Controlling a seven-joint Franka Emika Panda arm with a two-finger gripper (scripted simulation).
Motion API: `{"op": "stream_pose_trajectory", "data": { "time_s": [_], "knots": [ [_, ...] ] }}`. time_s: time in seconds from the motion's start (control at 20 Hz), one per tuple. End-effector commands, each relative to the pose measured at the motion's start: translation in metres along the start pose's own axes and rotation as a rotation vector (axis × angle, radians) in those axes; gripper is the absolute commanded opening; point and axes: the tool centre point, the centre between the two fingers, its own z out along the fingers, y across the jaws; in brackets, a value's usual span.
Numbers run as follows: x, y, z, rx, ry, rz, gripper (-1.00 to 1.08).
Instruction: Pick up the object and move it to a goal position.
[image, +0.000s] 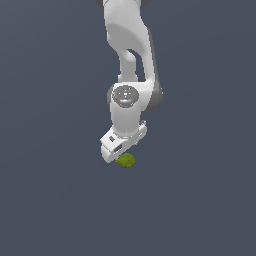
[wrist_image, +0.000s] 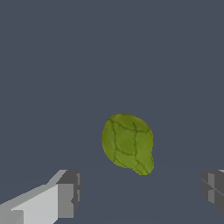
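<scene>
While the pincer (wrist_image: 139, 192) hangs with its fingers spread wide and the olive object (wrist_image: 127, 142) lies loose on the grey worktop (image: 50, 200) just ahead of the gap, closing now would likely nudge the lumpy thing away, not trap it.

The blob (wrist_image: 127, 143), olive with dark seams, lies on the grey floor (wrist_image: 109, 52). The gripper (wrist_image: 140, 192) fingers (wrist_image: 65, 194) stand wide apart, clear of the blob.
</scene>
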Motion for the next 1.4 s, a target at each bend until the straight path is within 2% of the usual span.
{"op": "stream_pose_trajectory", "data": {
  "time_s": [0.0,0.5,0.9,1.35],
  "knots": [
    [0.000,0.001,0.007,0.004,-0.001,-0.055,1.00],
    [-0.001,0.003,0.022,0.014,-0.001,-0.177,1.00],
    [-0.001,0.003,0.026,0.015,-0.001,-0.183,1.00],
    [-0.002,0.002,0.068,0.015,-0.001,-0.187,1.00]
  ]
}}
